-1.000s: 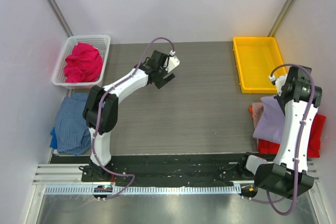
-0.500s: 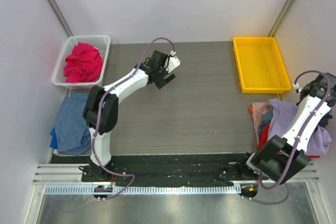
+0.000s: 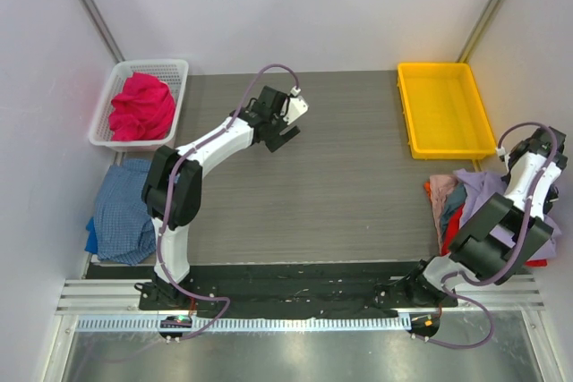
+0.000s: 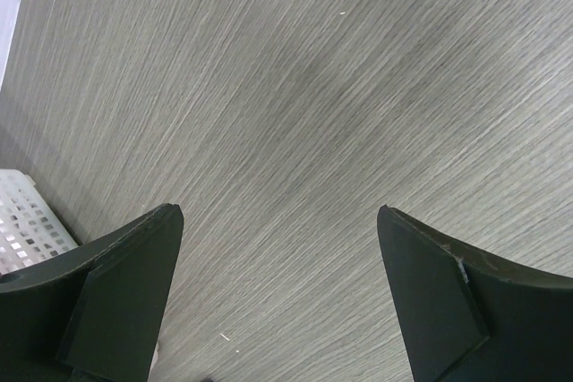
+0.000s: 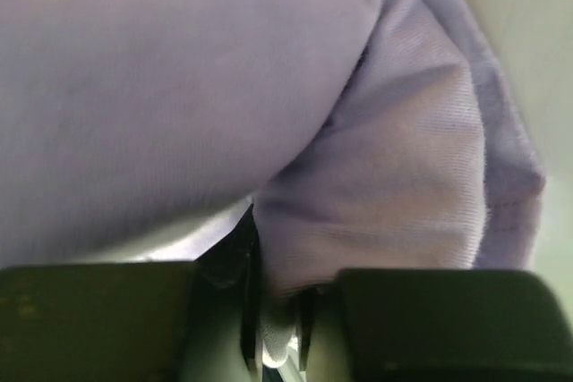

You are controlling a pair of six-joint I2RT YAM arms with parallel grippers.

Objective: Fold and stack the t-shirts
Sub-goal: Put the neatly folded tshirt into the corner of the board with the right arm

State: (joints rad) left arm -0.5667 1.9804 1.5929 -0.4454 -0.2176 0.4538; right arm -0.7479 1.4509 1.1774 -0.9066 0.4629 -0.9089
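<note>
Grey wood-grain worktop (image 3: 358,176) fills the middle of the overhead view, walled by pale panels on three sides. At upper left a white mesh basket (image 3: 170,69) holds the magenta-pink t-shirt (image 3: 141,109), crumpled in a heap, and below the basket, at the left edge of the frame, the blue checked t-shirt (image 3: 125,212) lies rumpled and flat. At upper right stands a yellow tray (image 3: 405,114). Just below the tray, at the right edge, the lavender t-shirt (image 3: 483,187) lies bunched on top of the red t-shirt (image 3: 452,228), which shows only at the heap's left side and lower edge; scraps of peach and dark teal cloth show at the heap's upper left corner. The right pincer (image 3: 534,151) is over this heap, close to the right wall. In its wrist view the jaws stand narrow, with a fold of the lavender cloth (image 5: 179,87) caught between them and the rest of the shirt filling nearly the whole frame. The left pincer (image 3: 279,138) hangs above bare worktop in the upper middle of the frame, well apart from every shirt. Its wrist view shows the jaws spread wide with nothing between them, only the wood grain below and a corner of the basket (image 4: 22,221) at lower left.
</note>
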